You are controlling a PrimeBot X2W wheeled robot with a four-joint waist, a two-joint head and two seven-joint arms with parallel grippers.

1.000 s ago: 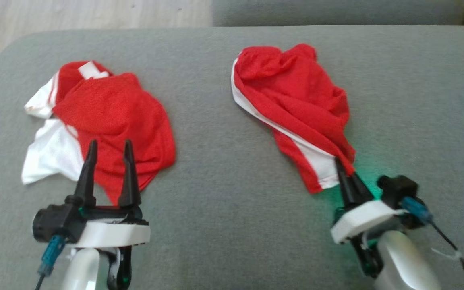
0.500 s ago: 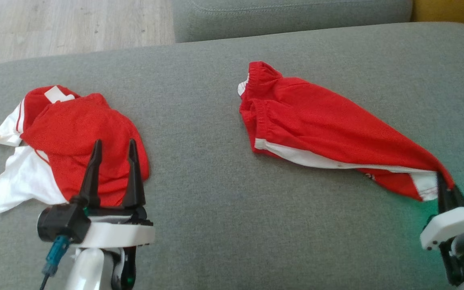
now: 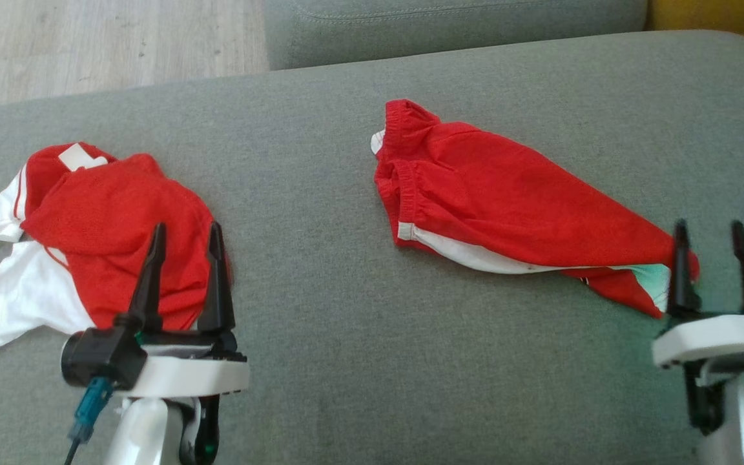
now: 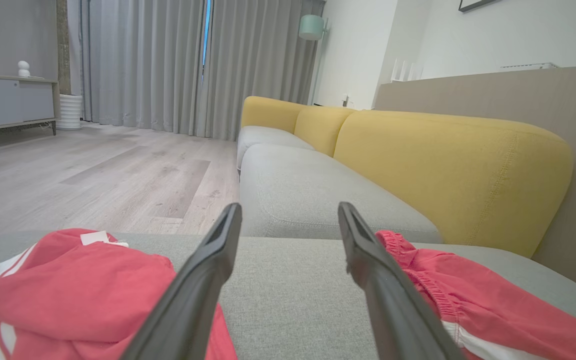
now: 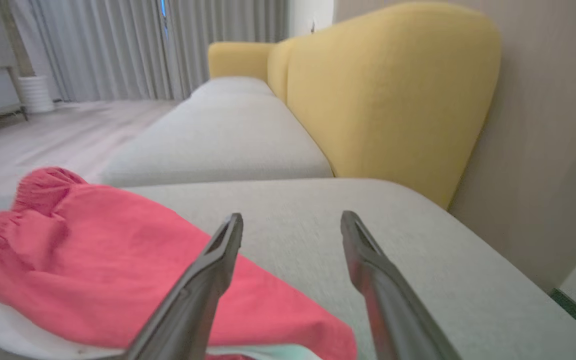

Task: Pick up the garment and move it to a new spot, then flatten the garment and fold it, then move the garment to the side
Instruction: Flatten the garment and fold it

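Note:
Red shorts with a white side stripe, the garment point(image 3: 514, 206), lie stretched out on the grey sofa seat point(image 3: 346, 323), waistband far left, one leg end pointing to the near right. My right gripper point(image 3: 709, 225) stands open at that leg end, its left finger point(image 3: 680, 271) at the cloth's tip, nothing between the jaws. In the right wrist view the shorts point(image 5: 118, 265) lie left of and under the open right gripper point(image 5: 292, 215). My left gripper point(image 3: 187, 227) is open above a second crumpled red and white garment point(image 3: 113, 232).
A yellow backrest point(image 5: 393, 90) stands beyond the seat's far edge, on the right. Another grey cushion point(image 3: 449, 26) adjoins the far edge, with wooden floor point(image 3: 88, 39) beyond the left corner. In the left wrist view both garments point(image 4: 68, 285) point(image 4: 493, 305) flank the open left gripper point(image 4: 290, 207).
My right gripper, shut on the shorts' leg end, dragged it to the right and stretched the shorts out, then opened and let go. The left arm stayed put.

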